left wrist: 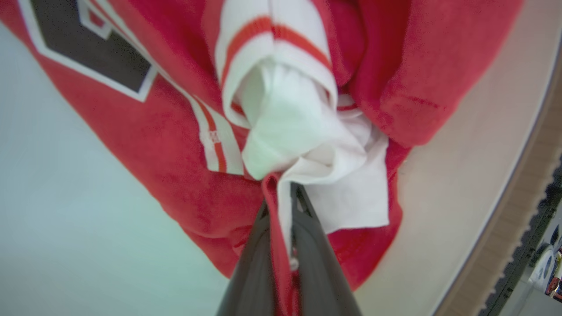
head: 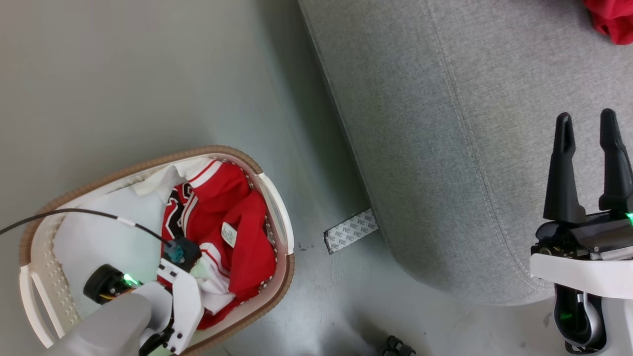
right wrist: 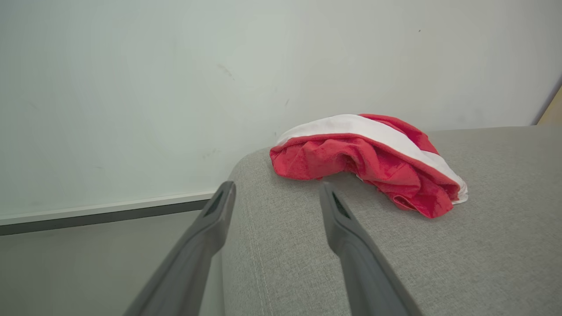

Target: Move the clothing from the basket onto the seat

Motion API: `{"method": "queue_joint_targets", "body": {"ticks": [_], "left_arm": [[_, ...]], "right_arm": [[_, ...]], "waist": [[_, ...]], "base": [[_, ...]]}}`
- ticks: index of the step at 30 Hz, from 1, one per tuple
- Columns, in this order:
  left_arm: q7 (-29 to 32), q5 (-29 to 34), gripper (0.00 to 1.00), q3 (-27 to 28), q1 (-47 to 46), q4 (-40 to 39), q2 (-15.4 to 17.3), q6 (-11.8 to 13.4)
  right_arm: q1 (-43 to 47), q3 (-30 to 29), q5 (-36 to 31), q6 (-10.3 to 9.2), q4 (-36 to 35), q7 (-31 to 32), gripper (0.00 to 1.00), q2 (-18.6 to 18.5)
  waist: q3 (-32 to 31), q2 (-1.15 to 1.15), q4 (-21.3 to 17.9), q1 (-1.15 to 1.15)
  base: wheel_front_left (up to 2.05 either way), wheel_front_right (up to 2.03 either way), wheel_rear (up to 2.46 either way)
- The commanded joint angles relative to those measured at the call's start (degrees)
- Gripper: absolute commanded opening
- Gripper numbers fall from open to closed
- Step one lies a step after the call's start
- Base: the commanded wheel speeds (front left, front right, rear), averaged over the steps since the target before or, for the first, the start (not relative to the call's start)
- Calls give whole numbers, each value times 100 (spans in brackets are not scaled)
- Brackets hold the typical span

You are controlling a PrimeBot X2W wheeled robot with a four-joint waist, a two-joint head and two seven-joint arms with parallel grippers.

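In basket (head: pixel 123 171), left tool (left wrist: pixel 282 199) clenching thin fold of clothing (left wrist: pixel 175 145); pinch looking shallow, fold possibly slipping out on lift, or bundle snagging basket rim. Over seat (head: pixel 445 123), right tool (head: pixel 588 123) hanging released.

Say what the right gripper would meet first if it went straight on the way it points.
Probably the garment lying on the seat: the right gripper, jaws open, points across the seat at the garment's left end. Height and depth are unclear, so it could just miss that end.

grey forearm (head: pixel 111 321), white wrist shell (head: pixel 185 291), black cable (head: pixel 74 212), dark tapered fingers (head: pixel 564 168) (green lights (head: pixel 129 280)).
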Motion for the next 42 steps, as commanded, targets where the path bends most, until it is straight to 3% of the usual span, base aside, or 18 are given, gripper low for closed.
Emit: {"method": "queue_joint_targets", "body": {"ticks": [1,8,20,31,42], "left_arm": [[-79,-71,0,-14,-7,0,51,4],[-598,-348,0,-25,288,107,-303,4],[-1752,-729,0,-32,644,-116,-1152,4],[-2418,-825,0,34,524,-526,-1386,4],[-2447,93,0,1449,625,-1830,-1292,141]], "right_arm": [[-35,35,-14,-14,40,-12,100,4],[-89,40,-227,-15,212,-12,100,1],[294,-8,-914,-15,693,-12,100,-1],[642,33,-1217,-15,1157,-12,100,-11],[970,104,-1093,-15,1350,-12,100,-12]], "waist": [[-56,0,-13,0],[-771,0,111,0],[-2531,0,1165,0],[-3542,0,2096,0],[-4391,0,2660,0]], "base": [[0,0,0],[0,0,0],[0,0,0],[0,0,0],[0,0,0]]}}
